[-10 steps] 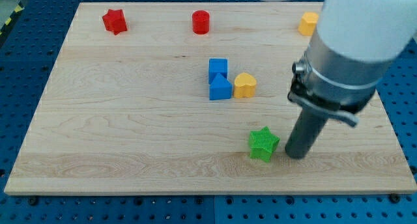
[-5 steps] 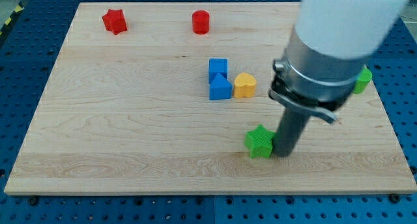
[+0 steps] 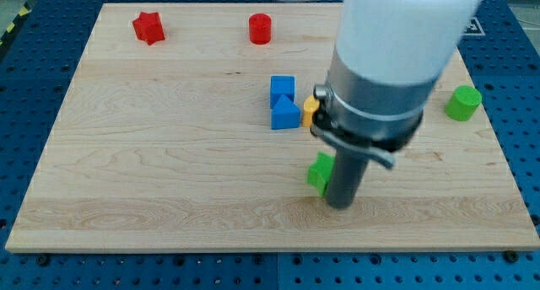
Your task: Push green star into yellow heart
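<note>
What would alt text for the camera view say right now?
My tip presses against the green star from the view's right, with the arm hiding most of the yellow heart above it. The heart sits beside two blue blocks.

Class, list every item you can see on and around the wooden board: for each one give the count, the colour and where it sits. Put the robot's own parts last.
Star: 1, red, view's top left.
Cylinder: 1, red, top centre.
Cube: 1, blue, centre.
Triangular block: 1, blue, just below cube.
Heart: 1, yellow, right of triangular block, mostly hidden by arm.
Star: 1, green, lower centre, partly hidden by rod.
Cylinder: 1, green, right edge.
Board: 1, light wood.
My tip: 1, dark, against green star's right side.
</note>
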Controlling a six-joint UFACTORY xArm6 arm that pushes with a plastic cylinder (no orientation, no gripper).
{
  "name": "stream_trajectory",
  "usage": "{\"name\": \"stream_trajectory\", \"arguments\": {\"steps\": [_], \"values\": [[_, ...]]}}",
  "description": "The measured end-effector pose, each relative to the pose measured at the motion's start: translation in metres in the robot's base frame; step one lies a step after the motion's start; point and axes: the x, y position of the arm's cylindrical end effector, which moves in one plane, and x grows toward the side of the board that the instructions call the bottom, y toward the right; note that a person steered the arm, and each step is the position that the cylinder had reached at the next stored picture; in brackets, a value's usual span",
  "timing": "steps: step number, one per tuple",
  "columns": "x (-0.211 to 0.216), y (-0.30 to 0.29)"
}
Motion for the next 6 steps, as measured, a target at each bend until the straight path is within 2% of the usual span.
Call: {"name": "stream_trajectory", "arguments": {"steps": [1,2,3,4,6], "values": [[-0.037,0.000],[-0.047,0.000],[-0.013,0.000],[-0.005,-0.016],[-0.050,-0.036]]}}
